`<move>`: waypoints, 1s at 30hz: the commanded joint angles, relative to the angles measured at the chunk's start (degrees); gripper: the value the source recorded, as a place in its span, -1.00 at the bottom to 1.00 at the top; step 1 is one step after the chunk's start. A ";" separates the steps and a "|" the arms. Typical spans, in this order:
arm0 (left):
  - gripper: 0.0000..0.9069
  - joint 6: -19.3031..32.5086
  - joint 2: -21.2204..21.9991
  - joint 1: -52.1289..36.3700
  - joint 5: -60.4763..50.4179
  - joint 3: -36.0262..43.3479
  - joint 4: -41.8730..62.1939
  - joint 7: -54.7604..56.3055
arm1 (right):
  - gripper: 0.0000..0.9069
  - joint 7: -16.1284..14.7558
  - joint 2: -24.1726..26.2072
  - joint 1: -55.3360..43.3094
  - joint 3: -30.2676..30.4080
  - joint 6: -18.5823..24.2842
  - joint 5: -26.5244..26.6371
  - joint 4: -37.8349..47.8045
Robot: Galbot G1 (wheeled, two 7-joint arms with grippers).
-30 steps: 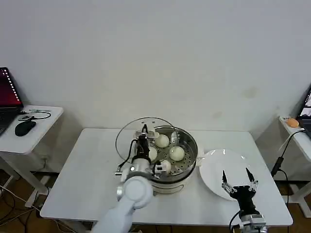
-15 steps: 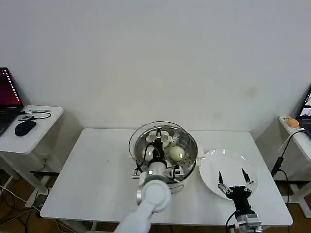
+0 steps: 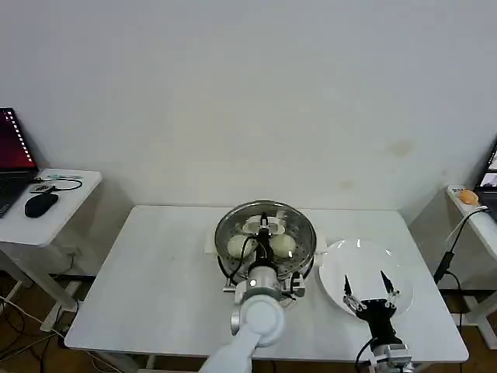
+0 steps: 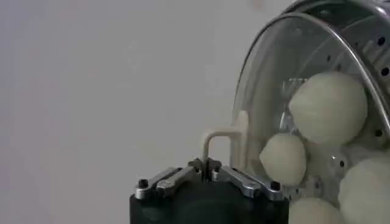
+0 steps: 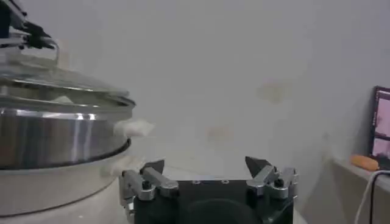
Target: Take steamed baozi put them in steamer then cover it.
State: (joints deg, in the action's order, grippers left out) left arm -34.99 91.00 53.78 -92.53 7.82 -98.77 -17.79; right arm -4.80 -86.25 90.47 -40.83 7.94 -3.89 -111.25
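Observation:
The steamer stands mid-table, a shiny steel pot on a white base, also seen in the right wrist view. The cover, a clear glass lid, lies over its mouth. My left gripper is shut on the cover's cream handle, straight above the pot. Through the glass I see steamed baozi on the perforated tray, two of them plain from the head. My right gripper hangs open and holds nothing, over the white plate, its pointed fingertips wide apart.
The white plate lies right of the steamer near the table's front right. A side table at the left carries a laptop and a black mouse. Another side table at the right edge holds an orange object and cables.
My left gripper has carried the cover to the right, from beside the steamer's left rim to directly over the pot. My right gripper has drifted slightly left and toward me.

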 commanded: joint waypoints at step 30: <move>1.00 1.01 0.57 2.20 -0.45 -1.71 0.00 1.88 | 1.00 -0.14 0.03 -0.04 1.38 0.60 0.01 0.39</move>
State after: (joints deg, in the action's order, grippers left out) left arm -33.80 91.65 54.85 -94.00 6.32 -96.56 -15.55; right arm -4.91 -86.26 90.43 -39.59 8.62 -3.88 -110.74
